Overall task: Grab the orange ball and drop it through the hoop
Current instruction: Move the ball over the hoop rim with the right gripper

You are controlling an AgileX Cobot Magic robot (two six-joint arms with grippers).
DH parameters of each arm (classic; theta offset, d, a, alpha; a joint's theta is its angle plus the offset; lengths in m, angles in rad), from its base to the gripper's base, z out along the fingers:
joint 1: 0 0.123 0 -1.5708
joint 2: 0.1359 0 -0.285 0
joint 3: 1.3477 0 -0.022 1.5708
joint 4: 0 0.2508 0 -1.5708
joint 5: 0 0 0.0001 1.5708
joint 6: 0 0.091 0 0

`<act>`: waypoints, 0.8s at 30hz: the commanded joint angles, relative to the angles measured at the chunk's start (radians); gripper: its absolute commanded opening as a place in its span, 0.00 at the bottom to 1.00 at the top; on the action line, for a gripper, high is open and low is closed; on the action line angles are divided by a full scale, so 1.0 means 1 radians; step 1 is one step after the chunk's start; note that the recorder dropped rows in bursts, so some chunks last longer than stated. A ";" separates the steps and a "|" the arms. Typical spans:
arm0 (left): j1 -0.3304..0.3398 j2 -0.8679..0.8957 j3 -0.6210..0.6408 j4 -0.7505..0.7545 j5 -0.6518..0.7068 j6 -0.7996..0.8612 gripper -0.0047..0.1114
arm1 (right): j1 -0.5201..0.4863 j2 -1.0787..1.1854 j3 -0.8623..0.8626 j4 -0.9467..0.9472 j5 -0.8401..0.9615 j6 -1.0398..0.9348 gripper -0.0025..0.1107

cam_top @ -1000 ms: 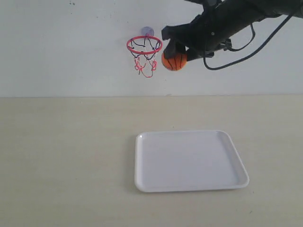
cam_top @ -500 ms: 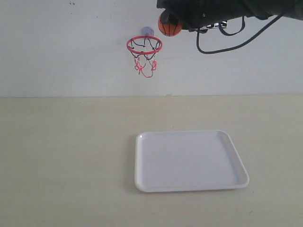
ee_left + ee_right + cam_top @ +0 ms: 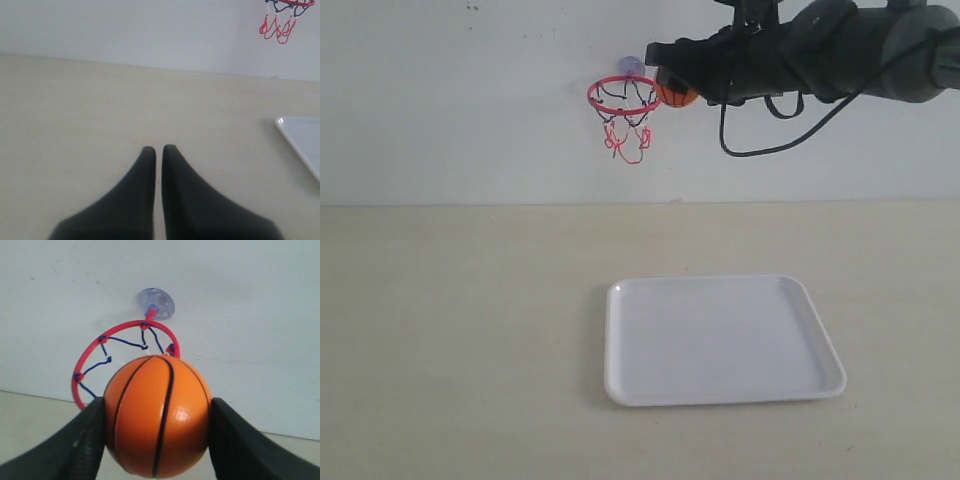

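Note:
The orange ball (image 3: 157,415) with black seams is clamped between my right gripper's two black fingers (image 3: 75,445). In the exterior view the right gripper (image 3: 672,90) holds the ball (image 3: 674,96) high up, just right of the hoop's red ring (image 3: 624,95) and about level with it. The hoop (image 3: 117,357) hangs on the white wall from a clear suction cup (image 3: 156,303), its net dangling below. My left gripper (image 3: 158,150) is shut with nothing in it, low over the tabletop; the hoop's net (image 3: 280,22) shows at a far corner there.
A white tray (image 3: 718,340) lies flat on the beige table, below and right of the hoop; its corner (image 3: 300,140) shows in the left wrist view. The right arm's black cable (image 3: 770,140) loops down beside the wall.
My right gripper carried the ball up from beside the net to above ring height, then came down and left, ending at the ring's right edge.

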 commanded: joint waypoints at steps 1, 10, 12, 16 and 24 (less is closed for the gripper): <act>-0.004 -0.003 0.003 0.003 0.000 -0.006 0.08 | -0.007 0.040 -0.043 0.015 -0.027 -0.034 0.02; -0.004 -0.003 0.003 0.003 0.000 -0.006 0.08 | -0.080 0.184 -0.327 0.263 0.230 -0.192 0.02; -0.004 -0.003 0.003 0.003 0.000 -0.006 0.08 | -0.089 0.224 -0.407 0.356 0.324 -0.314 0.02; -0.004 -0.003 0.003 0.003 0.000 -0.006 0.08 | -0.089 0.293 -0.520 0.436 0.348 -0.398 0.02; -0.004 -0.003 0.003 0.003 0.000 -0.006 0.08 | -0.081 0.390 -0.638 0.437 0.346 -0.401 0.02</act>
